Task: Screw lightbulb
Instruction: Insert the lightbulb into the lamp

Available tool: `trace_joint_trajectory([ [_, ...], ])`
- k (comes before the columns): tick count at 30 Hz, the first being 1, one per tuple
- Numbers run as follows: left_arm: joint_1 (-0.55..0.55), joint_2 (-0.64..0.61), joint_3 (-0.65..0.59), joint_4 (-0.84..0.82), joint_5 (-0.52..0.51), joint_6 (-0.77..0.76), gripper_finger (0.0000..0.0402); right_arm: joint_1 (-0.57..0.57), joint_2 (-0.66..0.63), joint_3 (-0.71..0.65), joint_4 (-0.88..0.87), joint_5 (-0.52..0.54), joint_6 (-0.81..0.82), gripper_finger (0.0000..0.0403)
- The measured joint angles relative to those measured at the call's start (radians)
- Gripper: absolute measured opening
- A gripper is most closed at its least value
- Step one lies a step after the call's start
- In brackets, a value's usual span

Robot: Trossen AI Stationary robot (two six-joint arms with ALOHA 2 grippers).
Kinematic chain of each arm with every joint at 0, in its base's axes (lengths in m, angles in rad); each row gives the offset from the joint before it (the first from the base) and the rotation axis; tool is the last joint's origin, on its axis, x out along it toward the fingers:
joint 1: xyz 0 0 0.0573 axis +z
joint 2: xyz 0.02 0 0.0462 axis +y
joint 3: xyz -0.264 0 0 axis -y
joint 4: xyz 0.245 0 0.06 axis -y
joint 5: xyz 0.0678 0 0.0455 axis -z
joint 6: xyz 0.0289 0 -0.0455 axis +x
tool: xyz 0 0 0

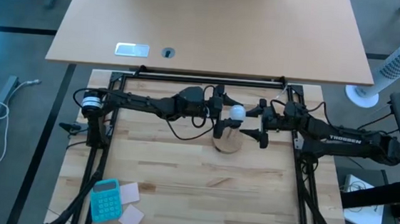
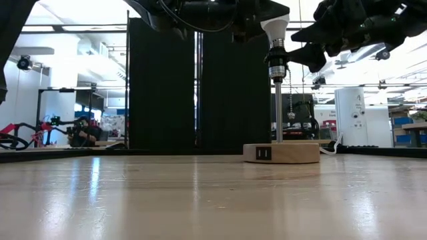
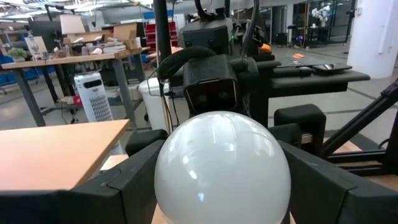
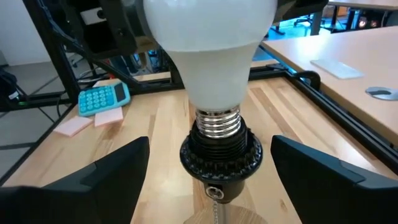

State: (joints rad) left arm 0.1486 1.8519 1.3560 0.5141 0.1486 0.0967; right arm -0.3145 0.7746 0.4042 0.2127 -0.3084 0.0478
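Right wrist view, right end effector spread apart beside socket, left end effector clamping lightbulb.

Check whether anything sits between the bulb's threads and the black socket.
Nothing visible does. The lightbulb has its metal threads already entering the black socket, with a few turns showing above the rim. The left gripper clasps the globe; the right gripper flanks the socket, open.

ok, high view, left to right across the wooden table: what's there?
Turquoise calculator → pale sticky notes → left gripper → glossy white lightbulb on the round wooden lamp base → right gripper, open beside the socket.
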Motion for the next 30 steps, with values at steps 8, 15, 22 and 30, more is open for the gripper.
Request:
trace_joint_trajectory([
  [8,0.000,-0.003,-0.017,-0.003,-0.008,0.000,0.0272,0.000,-0.001,0.000,0.000,0.000,0.005,0.0329],
  [15,0.000,-0.005,-0.042,0.031,-0.009,-0.001,0.0272,0.000,-0.001,0.000,0.001,0.001,0.005,0.0325],
  [22,0.000,-0.005,-0.052,0.026,-0.010,0.000,0.0293,0.000,-0.001,0.000,0.008,0.005,0.004,0.0334],
  [30,0.000,-0.003,-0.051,0.037,-0.049,0.017,0.0307,0.000,-0.001,0.000,0.009,0.008,0.005,0.0334],
])
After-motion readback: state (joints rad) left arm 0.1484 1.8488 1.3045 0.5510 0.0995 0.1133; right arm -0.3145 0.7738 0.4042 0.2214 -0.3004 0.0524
